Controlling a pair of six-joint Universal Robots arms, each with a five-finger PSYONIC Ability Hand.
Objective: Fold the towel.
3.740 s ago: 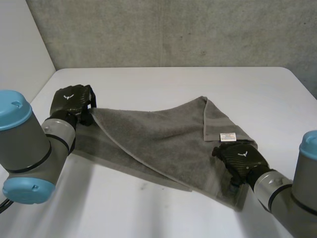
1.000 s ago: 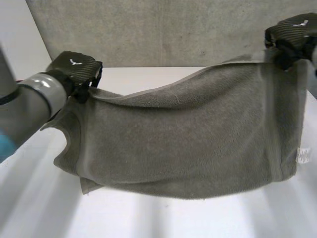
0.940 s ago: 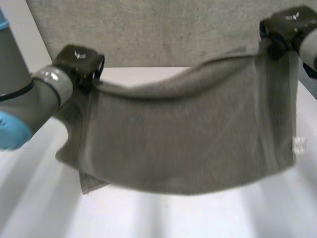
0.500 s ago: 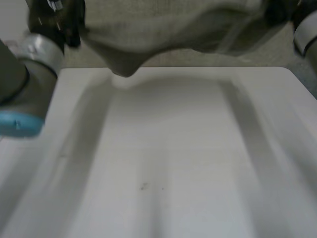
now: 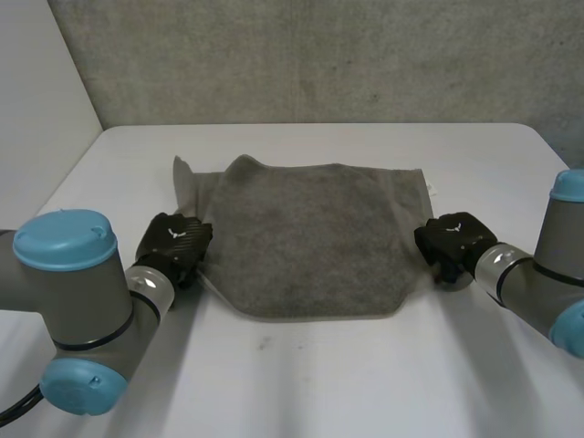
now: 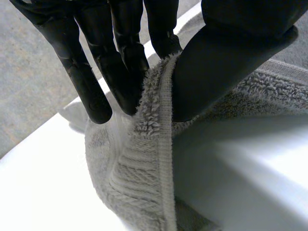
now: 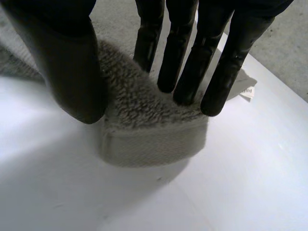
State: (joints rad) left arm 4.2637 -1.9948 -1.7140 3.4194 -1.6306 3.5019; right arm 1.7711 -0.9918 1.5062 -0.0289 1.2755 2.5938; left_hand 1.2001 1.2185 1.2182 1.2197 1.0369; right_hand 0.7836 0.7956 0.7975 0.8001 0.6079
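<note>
Two hands grip the grey towel (image 5: 306, 239), which lies spread on the white counter (image 5: 301, 383) between them: the left hand (image 5: 173, 245) pinches its hemmed left edge between thumb and fingers, and the right hand (image 5: 449, 243) pinches a bunched corner at its right side. To fold it well, I judge, both should lift together and level, hold the cloth taut, carry the near edge over to the far one, and let go only once the hems line up.
</note>
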